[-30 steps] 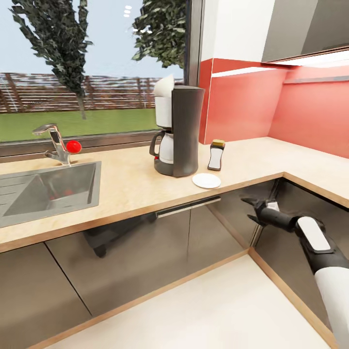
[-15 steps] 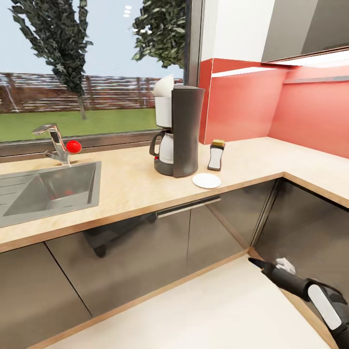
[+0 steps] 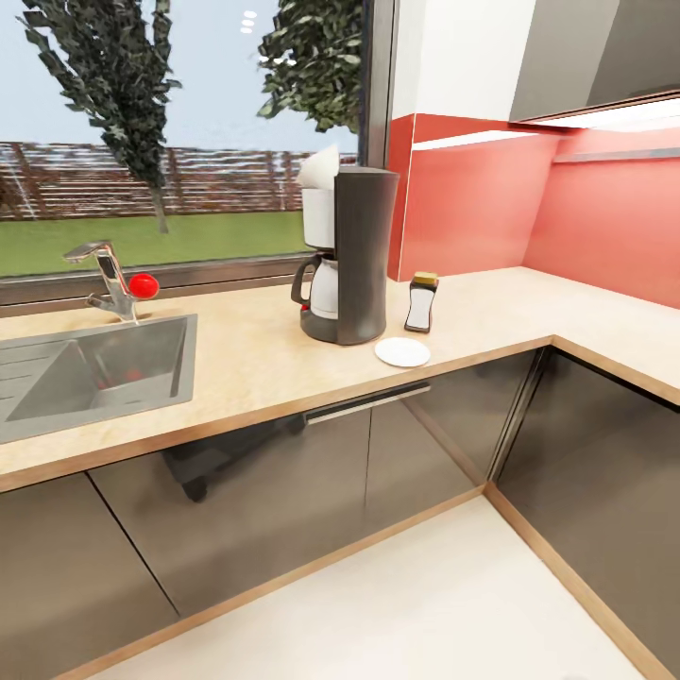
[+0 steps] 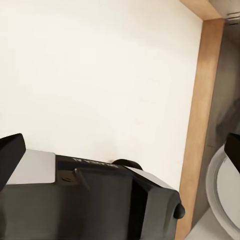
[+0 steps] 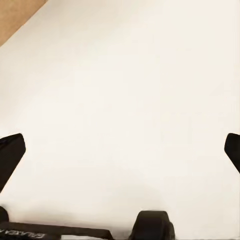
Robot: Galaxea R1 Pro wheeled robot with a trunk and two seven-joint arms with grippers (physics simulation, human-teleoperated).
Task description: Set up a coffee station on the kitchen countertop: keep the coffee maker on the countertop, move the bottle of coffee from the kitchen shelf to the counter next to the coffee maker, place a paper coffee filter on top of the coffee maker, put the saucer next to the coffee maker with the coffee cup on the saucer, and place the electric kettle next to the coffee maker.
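From the head camera, the coffee maker (image 3: 345, 260) stood on the light wood worktop (image 3: 246, 368), with a white paper filter (image 3: 319, 168) sitting on its top and the white carafe (image 3: 321, 287) in place below. Just beside it, toward the red wall, stood the coffee bottle (image 3: 421, 302) with its yellow cap, and the white saucer (image 3: 402, 352) lay flat near the worktop's front edge, close to both but touching neither. A steel sink (image 3: 94, 370) and a tap (image 3: 109, 280) with a red knob were well apart from them, along the window side.

The left wrist camera looked down at the pale floor (image 4: 100, 75) and a wooden skirting strip (image 4: 200, 125); the left end effector (image 4: 122, 152) had its dark fingertips (image 4: 10, 155) spread wide, with nothing between them. The right wrist camera showed bare pale floor (image 5: 125, 100), and the right end effector (image 5: 122, 150) was likewise spread wide and empty, its fingertips (image 5: 10, 155) at opposite edges.
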